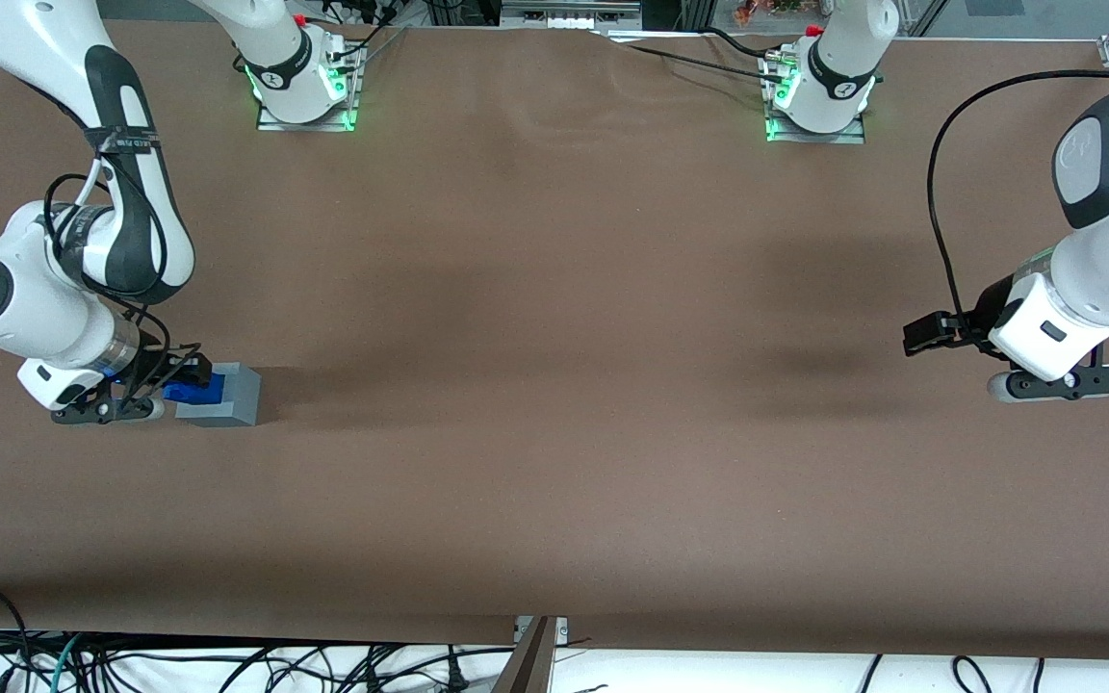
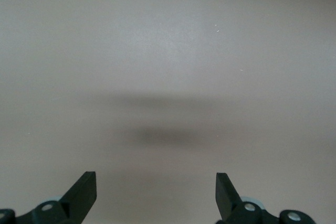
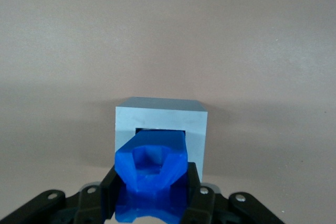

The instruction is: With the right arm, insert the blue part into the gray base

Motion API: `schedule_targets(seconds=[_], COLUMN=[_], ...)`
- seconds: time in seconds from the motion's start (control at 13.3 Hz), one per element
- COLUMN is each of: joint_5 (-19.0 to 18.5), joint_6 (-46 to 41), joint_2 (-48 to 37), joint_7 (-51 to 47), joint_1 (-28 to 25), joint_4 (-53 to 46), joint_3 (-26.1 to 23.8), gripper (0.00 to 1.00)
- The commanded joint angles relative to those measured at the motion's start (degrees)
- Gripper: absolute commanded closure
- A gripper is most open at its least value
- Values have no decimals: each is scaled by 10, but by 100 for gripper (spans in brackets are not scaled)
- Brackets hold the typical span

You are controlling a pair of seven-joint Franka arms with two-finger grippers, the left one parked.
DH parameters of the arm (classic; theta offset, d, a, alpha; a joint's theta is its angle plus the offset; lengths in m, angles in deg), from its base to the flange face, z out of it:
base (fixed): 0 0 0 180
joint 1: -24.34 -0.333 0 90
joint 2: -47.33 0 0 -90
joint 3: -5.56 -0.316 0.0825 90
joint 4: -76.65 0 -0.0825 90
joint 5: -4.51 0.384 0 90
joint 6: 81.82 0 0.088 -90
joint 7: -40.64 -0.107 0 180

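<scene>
Brown cloth covers the table (image 1: 554,385) you are working over, with cables hanging along its near edge. From the front, your landmark is the gray base (image 1: 223,397), which lies on the cloth toward the working arm's end of the table. The right arm (image 1: 54,269) bends down right beside it, and the gripper (image 1: 179,377) reaches the base from above. You can see the blue part (image 1: 196,388) pinched in the gripper, at the recess in the base's top face.

From the left wrist camera you get only bare cloth and soft shadows.

From the right wrist camera, you look straight at the gray base (image 3: 160,132), its recess turned toward you. The blue part (image 3: 151,169) sits clamped between the two black fingers (image 3: 195,192) of the gripper (image 3: 152,195), its leading end at the recess mouth and seemingly just inside it.
</scene>
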Motion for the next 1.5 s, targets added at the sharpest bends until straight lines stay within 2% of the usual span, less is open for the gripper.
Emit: schedule_targets(seconds=[0.0,0.23,0.3,0.38,0.45,0.53,0.6,1.05,1.43], joint_5=[15,15,15,21,29,35,36,36,24], joint_6=[10,14,18,22,22,22,22,11,-109], joint_2=[0,5,5,10,13,14,14,-13,-105], joint_7=[15,15,15,15,16,16,16,7,-44], joint_1=[3,3,3,3,3,3,2,-11,-37], joint_4=[-2,-2,0,1,1,1,1,-5,-12], joint_3=[-3,-4,-5,-5,-5,-4,-5,-6,-7], gripper=[80,80,78,72,52,24,4,1,1])
